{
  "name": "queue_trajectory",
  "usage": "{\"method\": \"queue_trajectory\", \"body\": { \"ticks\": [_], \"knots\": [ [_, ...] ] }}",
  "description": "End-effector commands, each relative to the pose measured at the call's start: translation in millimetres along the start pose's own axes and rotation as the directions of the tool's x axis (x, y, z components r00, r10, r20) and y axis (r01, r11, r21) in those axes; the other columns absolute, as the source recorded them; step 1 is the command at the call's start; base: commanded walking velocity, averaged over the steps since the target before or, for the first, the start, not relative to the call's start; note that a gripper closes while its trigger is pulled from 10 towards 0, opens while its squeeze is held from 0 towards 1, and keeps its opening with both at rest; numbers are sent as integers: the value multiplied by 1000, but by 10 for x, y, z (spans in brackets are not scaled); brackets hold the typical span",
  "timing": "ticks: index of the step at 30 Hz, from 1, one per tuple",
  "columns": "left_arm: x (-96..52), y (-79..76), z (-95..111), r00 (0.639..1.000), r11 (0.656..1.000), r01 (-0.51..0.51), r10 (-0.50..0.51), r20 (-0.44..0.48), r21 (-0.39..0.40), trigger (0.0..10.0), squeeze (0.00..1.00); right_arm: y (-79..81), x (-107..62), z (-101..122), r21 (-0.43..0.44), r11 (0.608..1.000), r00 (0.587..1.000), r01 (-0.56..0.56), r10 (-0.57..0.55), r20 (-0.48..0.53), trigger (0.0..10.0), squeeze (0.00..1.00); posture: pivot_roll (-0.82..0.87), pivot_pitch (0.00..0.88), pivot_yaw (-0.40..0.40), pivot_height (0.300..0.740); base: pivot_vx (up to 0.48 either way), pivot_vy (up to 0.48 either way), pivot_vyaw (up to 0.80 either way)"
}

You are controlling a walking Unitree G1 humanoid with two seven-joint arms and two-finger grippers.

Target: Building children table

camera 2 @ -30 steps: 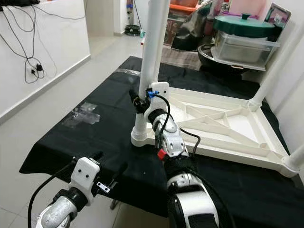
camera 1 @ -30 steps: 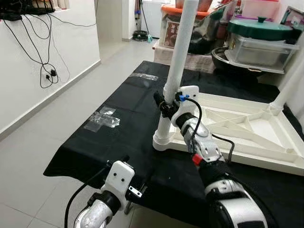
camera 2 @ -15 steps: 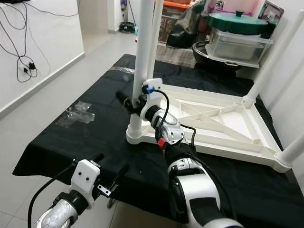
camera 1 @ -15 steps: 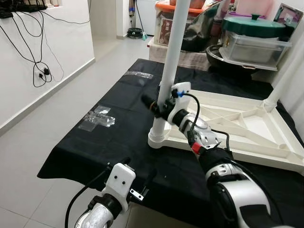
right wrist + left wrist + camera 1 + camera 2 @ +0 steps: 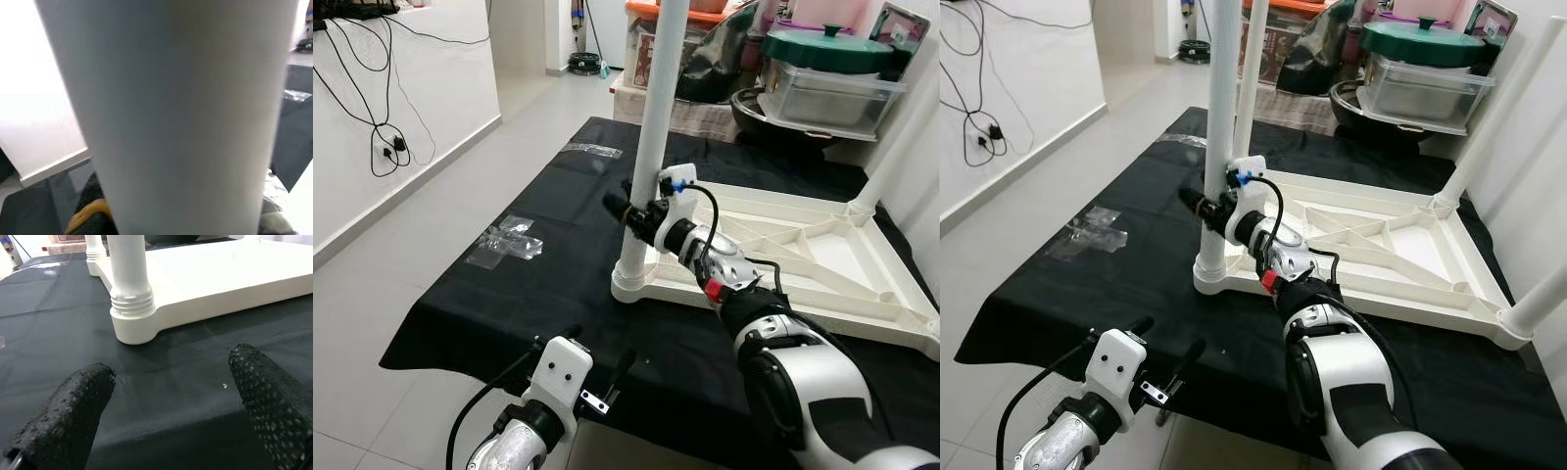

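white plastic, the leg [image 5: 651,147] stands upright in the near left corner socket of the upturned children table [image 5: 803,257] on the black-covered tabletop [image 5: 519,294], and from my head views my right tool [image 5: 628,211] is clenched around it low on the shaft, so its long axis runs straight up across my fingers. my left wrist view looks over the cloth at that corner, left tool [image 5: 171,411] released and well short of it; my right wrist view has the shaft [image 5: 186,112] pressed right up close.

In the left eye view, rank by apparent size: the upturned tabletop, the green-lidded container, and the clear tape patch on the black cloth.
Largest to smallest as they appear:
1. Upturned tabletop
2. Green-lidded container
3. Clear tape patch

The container sits farther back, so it may look smaller than it really is; still, the order as seen is clear.
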State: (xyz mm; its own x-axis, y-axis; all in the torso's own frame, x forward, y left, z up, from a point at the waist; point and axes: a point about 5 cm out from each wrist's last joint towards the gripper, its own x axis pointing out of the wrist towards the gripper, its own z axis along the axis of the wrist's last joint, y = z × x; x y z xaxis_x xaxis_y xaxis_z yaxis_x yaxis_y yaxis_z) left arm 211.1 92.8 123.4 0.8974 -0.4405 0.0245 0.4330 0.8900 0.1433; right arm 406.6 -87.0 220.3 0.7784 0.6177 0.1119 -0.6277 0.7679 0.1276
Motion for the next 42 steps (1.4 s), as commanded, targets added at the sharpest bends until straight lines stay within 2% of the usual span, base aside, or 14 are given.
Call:
{"method": "queue_trajectory", "body": {
  "ticks": [1,9,12,13,14,18,24,25,27,28,31,32,37,42],
  "knots": [
    [-4,-25,-5,1000,1000,7,-7,-8,-4,10000,0,-21,-5,24,31,999,1000,6,-7,21,0,0,86,73,-129,740,0,0,0],
    [5,-18,-12,1000,1000,6,-6,-9,-2,10000,0,-165,-48,50,-27,978,978,208,-207,20,0,0,79,69,-122,740,0,0,0],
    [15,-8,-16,1000,1000,7,-7,-10,1,10000,0,-524,-309,-13,-115,700,706,705,-708,19,0,0,74,69,-119,740,0,0,0],
    [15,-8,-16,1000,1000,7,-7,-10,1,10000,0,-524,-309,-13,-115,700,706,705,-708,19,0,0,74,69,-119,740,0,0,0],
    [20,-7,-15,1000,1000,9,-9,-10,4,10000,0,-610,-436,-45,-105,539,545,836,-838,32,0,0,78,67,-120,740,0,0,0],
    [22,-6,-19,1000,1000,10,-10,-12,6,10000,0,-578,-501,-98,-50,408,410,912,-912,30,0,0,80,67,-118,740,0,0,0],
    [25,-6,-26,1000,1000,11,-11,-15,7,10000,0,-405,-400,-121,-21,446,446,895,-894,34,0,0,75,63,-117,740,0,0,0],
    [25,-5,-29,1000,1000,10,-10,-16,7,10000,0,-315,-315,-100,-3,534,533,845,-844,61,10000,0,73,65,-119,740,0,0,0],
    [26,-4,-29,1000,1000,10,-10,-16,6,10000,0,-225,-236,-83,23,625,622,780,-778,89,10000,0,71,64,-116,740,0,0,0],
    [29,-3,-31,1000,1000,9,-9,-17,6,10000,0,-149,-200,-73,24,673,666,739,-736,121,10000,1000,73,63,-119,740,0,0,0],
    [33,-1,-33,1000,1000,8,-8,-17,6,10000,0,-105,-209,-89,5,702,693,713,-705,150,10000,1000,73,61,-117,740,0,0,0],
    [34,-1,-34,1000,1000,7,-7,-17,6,10000,0,-86,-211,-106,5,742,733,670,-663,154,10000,0,73,61,-118,740,0,0,0],
    [39,-1,-36,1000,1000,8,-7,-16,6,10000,0,-68,-206,-220,82,937,936,338,-345,78,10000,0,70,53,-117,740,0,0,0],
    [42,-1,-41,1000,1000,8,-8,-16,6,10000,0,-128,-297,-261,141,990,1000,12,-13,6,10000,0,72,50,-115,740,0,0,0]
  ]
}}
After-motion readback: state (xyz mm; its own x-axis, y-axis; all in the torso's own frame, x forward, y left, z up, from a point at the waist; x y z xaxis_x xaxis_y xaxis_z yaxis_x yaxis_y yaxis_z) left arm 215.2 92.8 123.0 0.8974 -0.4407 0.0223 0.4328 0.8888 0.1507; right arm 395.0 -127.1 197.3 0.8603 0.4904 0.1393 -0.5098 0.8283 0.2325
